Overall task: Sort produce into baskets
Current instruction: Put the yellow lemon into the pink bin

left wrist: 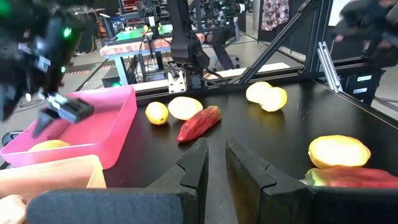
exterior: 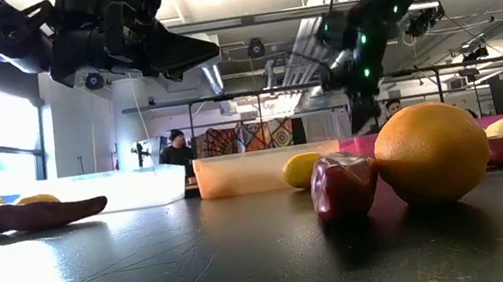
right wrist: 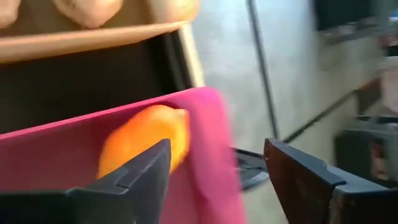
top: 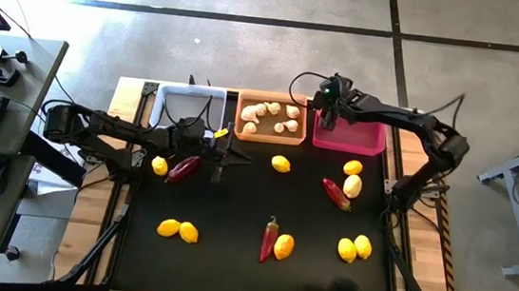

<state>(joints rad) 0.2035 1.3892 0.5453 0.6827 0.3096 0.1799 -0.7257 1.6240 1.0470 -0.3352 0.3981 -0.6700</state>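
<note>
Nearest the low camera: an orange (exterior: 433, 153) touching a dark red chili (exterior: 345, 185) on the black table (top: 234, 210).

Farther back, at the table's far edge, three baskets in a row:
- white basket (top: 160, 107), contents not clear
- orange basket (top: 240, 115), holding the garlic bulbs (top: 272, 113)
- magenta basket (top: 365, 139), with one orange (right wrist: 146, 140) lying against its wall

Loose produce scattered over the table:
- a lemon pair (top: 179, 230) near the left front
- a lemon pair (top: 355, 248) near the right front
- a single lemon (top: 281, 164) just before the orange basket
- two more lemons (top: 353, 176) beside a second chili (top: 336, 193)
- a third chili (top: 184, 168) next to a lemon (top: 159, 165) on the left

Step in hand, judging by the layout: drop-off of an orange into the magenta basket, with most of the sorting left to do.

- **Right gripper** (top: 327, 114): hangs over the magenta basket's left end, fingers (right wrist: 140, 171) wide apart, holding nothing, orange in the basket below them.
- **Left gripper** (top: 224, 152): hovers in front of the orange basket, close to the third chili, fingers (left wrist: 196, 162) close with a narrow gap between, gripping nothing and touching nothing.

Next move, probably: lift clear of the basket wall, swing to the nearest lemons on the right side, and descend with fingers spread wider than the fruit. Worth minding the chili lying just beside those lemons, and the smooth rounded skins, likely to roll away if nudged off-centre.
</note>
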